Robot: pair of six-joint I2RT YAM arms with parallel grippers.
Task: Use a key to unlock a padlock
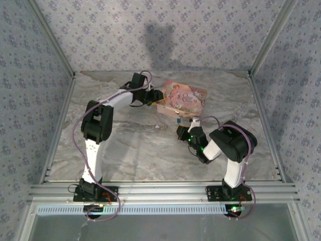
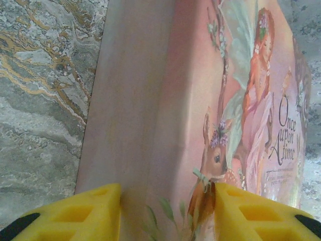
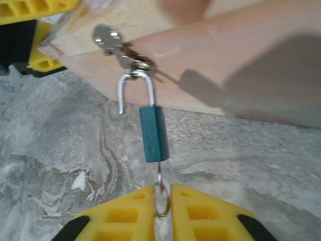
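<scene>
The padlock [image 3: 152, 133] hangs in the middle of my right wrist view, from the metal clasp [image 3: 113, 42] on the front of the pink box [image 3: 225, 60]. Its silver loop [image 3: 135, 88] has one leg out of the blue body, so I think it is already unlocked. It hangs only by the loop's bend, so it points straight at the bottom of the frame. The key [image 3: 159, 170] sticks in its bottom, with the ring [image 3: 161, 200] just below.

My right gripper [image 3: 162, 191] has its jaws close on both sides of that ring, placed to turn or pull. I cannot tell if they pinch it.

In the top view my left gripper [image 1: 149, 97] sits at the box's left end. In its own view the box fills the gap between its fingers [image 2: 95, 213], I guess to stop the box sliding. I cannot tell if they press it.
</scene>
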